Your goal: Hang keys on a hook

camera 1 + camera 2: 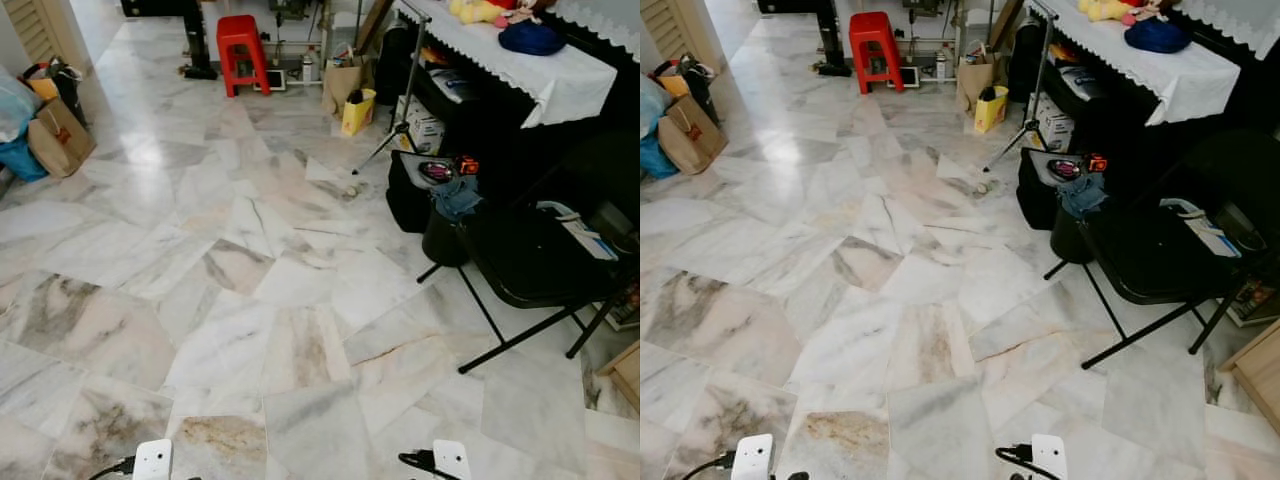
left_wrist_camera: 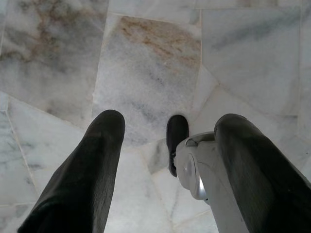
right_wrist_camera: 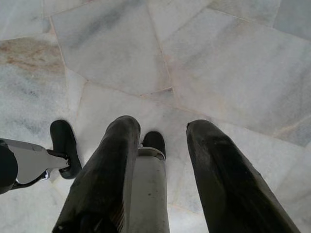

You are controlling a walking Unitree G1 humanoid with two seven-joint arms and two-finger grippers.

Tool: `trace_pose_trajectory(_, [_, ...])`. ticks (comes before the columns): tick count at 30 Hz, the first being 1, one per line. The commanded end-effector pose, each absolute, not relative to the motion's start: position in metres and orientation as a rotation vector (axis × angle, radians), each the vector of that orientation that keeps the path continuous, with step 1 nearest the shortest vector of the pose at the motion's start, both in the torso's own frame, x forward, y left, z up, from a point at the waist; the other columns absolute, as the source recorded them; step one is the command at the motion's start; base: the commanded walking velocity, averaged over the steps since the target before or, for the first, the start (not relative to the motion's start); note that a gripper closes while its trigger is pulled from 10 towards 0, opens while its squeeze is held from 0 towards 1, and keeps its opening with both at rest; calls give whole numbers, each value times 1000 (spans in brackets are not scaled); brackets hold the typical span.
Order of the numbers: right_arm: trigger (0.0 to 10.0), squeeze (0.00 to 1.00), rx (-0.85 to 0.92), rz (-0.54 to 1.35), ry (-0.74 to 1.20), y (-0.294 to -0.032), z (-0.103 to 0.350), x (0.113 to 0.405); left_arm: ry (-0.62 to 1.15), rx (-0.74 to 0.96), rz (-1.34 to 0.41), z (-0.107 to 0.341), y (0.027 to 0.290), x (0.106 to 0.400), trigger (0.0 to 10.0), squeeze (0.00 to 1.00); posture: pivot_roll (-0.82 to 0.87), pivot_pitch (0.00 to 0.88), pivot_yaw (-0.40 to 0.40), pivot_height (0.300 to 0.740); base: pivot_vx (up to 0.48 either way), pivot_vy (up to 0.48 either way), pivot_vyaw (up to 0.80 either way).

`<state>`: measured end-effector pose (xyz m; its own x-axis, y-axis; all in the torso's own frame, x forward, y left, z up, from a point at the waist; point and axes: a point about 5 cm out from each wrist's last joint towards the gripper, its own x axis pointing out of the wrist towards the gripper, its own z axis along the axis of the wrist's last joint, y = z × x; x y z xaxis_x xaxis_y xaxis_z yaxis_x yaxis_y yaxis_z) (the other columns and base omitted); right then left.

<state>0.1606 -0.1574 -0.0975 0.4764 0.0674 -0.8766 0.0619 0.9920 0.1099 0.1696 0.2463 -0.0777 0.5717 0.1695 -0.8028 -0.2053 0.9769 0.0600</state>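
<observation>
- Hanging at my sides: left gripper (image 2: pixel 167 160) and right gripper (image 3: pixel 160 170), both pointing down at the marble floor (image 1: pixel 250 300). Fingers on each are spread apart, with bare floor tile showing through the gap. Nothing held and nothing touched.
- The wrist views also catch my own legs and dark feet below the fingers. No object lies between or near the pads.
- Task items: I can't make out any keys or a hook. I can't tell whether small items on the clutter to the right include keys; they're too small to read.
- Judgement: I'm at the search/approach stage. No grasp has been made and nothing has been hung yet.
- Risk 1: walking toward the wrong spot. With no hook or keys located, any heading is a guess.
- Risk 2: the black folding chair (image 1: pixel 540 265) just ahead on my right, with its splayed legs reaching out over the floor. It's a trip or snag hazard if I turn right without clearance.
- Risk 3: the tripod (image 1: pixel 400 120) leg angled out across the tiles beside the black bag (image 1: pixel 408 195). It's thin and easy to clip with a foot.
- Risk 4: the floor looks polished and shows glare, so I judge it could be slippery on a quick turn.
- Further out: a red stool (image 1: pixel 242 50) at the far end, paper bags (image 1: pixel 55 135) by the left wall, and a table with a white cloth (image 1: pixel 540 65) on the right.
</observation>
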Motion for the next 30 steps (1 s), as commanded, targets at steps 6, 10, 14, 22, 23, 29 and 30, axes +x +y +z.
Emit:
trace_pose_trajectory(6, [10000,0,128,-9,1076,-159,-97,161,950,-7,207,-78,246,169,10000,0,27,25,-67,740,0,-172,-642])
trace_pose_trajectory(10, [10000,0,127,-12,1076,-159,-97,162,957,-13,217,-78,247,168,10000,0,28,24,-67,740,0,-287,-644])
trace_pose_trajectory(14, [10000,0,114,-16,1069,-159,-97,161,957,-3,216,-79,248,167,10000,0,29,9,-66,740,0,0,-642])
trace_pose_trajectory(22, [10000,0,6,77,1039,-156,-95,165,962,-3,214,-80,246,166,10000,0,37,0,-71,740,0,-233,-648])
trace_pose_trajectory(23, [10000,0,-18,76,1028,-158,-94,166,963,0,211,-80,246,166,10000,0,34,0,-72,740,0,0,-669])
trace_pose_trajectory(29, [10000,0,100,-106,1014,-181,-94,163,964,5,211,-80,247,166,10000,0,36,0,-67,740,0,0,-663])
trace_pose_trajectory(30, [10000,0,106,-113,1012,-183,-94,162,964,6,211,-79,247,166,10000,0,36,0,-67,740,0,0,-656])
